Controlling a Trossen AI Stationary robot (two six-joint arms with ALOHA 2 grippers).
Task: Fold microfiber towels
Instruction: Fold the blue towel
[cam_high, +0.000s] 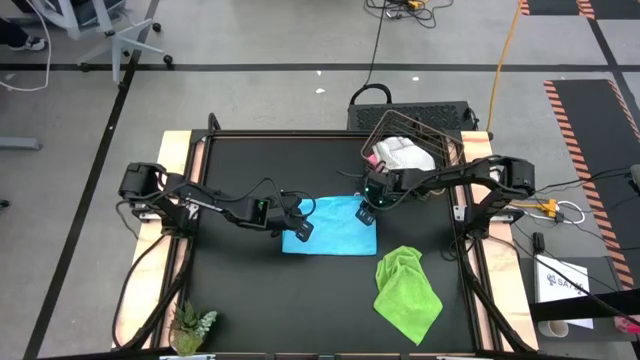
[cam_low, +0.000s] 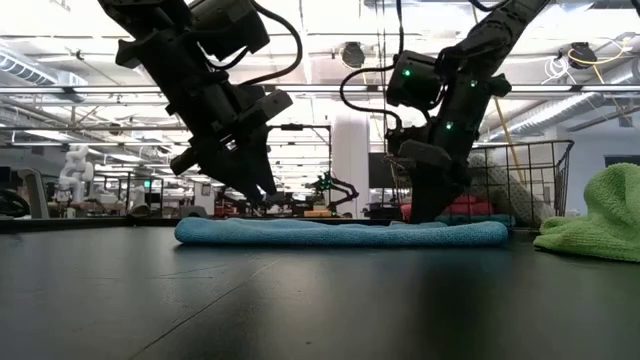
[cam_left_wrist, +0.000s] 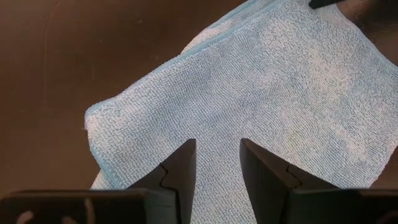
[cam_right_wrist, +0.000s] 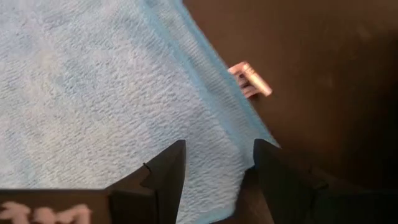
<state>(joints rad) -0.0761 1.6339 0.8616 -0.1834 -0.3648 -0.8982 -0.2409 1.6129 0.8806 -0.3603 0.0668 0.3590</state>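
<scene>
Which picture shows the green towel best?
The high view: the lime green towel lies crumpled on the table's right front part, fully seen. The low view shows only its side at the picture's right edge. Neither wrist view shows it.

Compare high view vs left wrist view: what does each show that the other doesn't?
Only the high view: the lime green towel, the wire basket with cloths in it, the small plant, and the right end effector at the blue towel's far right corner. Only the left wrist view: the blue towel's weave and stitched hem, seen between open fingers. Both: the blue towel lying flat on the black table, with the left end effector over it.
</scene>
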